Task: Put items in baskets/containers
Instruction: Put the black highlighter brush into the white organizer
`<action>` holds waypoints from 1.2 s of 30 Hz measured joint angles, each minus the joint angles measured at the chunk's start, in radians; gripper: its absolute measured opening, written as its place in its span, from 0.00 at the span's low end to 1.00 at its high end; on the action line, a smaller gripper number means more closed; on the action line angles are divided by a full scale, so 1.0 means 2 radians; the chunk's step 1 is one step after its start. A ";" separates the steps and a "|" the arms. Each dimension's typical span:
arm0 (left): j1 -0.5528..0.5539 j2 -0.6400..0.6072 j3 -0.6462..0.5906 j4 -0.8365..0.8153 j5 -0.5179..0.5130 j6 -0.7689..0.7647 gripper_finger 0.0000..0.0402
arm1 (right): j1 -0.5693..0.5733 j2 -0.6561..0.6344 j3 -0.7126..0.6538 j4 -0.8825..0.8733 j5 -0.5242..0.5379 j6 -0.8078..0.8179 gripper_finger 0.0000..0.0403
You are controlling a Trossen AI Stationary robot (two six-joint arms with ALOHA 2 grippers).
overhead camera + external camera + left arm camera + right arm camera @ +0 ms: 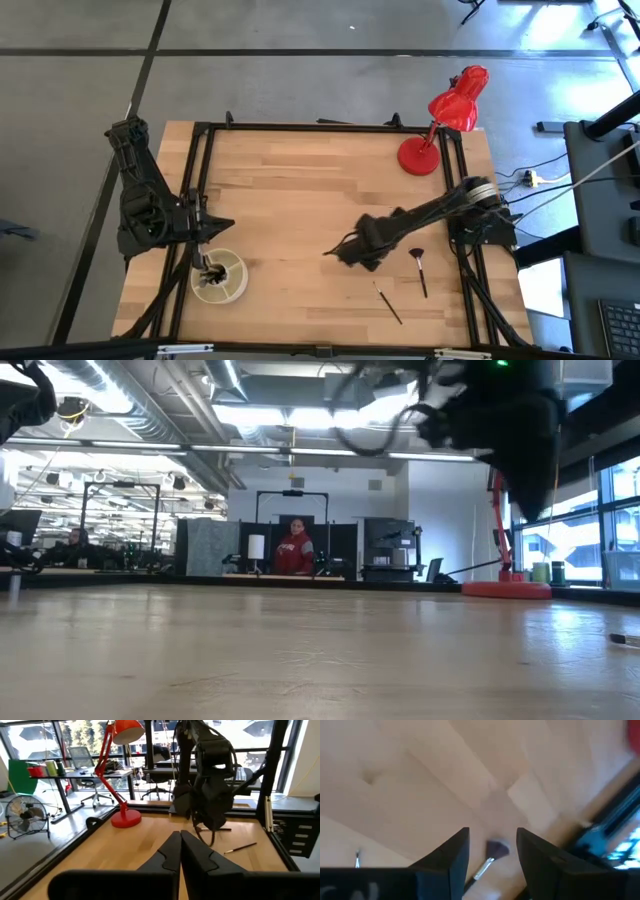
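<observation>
The cream-white round container [219,278] stands near the table's front left corner, with several dark brushes [211,270] standing in it. My left gripper [204,252] [180,851] hovers at its far-left rim, shut and empty. My right gripper [338,251] [492,851] is open at mid-table, lifted well above the wood [480,410]. A brush with a silver ferrule and dark tip [492,852] shows in the gap between its fingers, lying on the table below and untouched. A fan-tipped brush [418,268] and a dark brush [388,302] lie on the table at the front right.
The red desk lamp [440,125] stands on its round base at the far right corner; it also shows in the left wrist view [125,817]. A black frame runs around the table edges. Bare wood lies between the container and the loose brushes. A person sits in the room beyond [295,550].
</observation>
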 joint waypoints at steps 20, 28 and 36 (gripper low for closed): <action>0.000 0.000 0.000 -0.001 -0.034 0.002 0.01 | -0.012 -0.254 -0.438 0.333 -0.151 0.168 0.67; 0.000 0.000 0.000 -0.001 -0.035 0.002 0.01 | -0.005 -0.242 -0.469 0.406 -0.188 0.160 0.73; 0.000 0.000 0.000 -0.006 -0.034 0.002 0.01 | 0.003 -0.230 -0.480 0.398 -0.185 0.156 0.42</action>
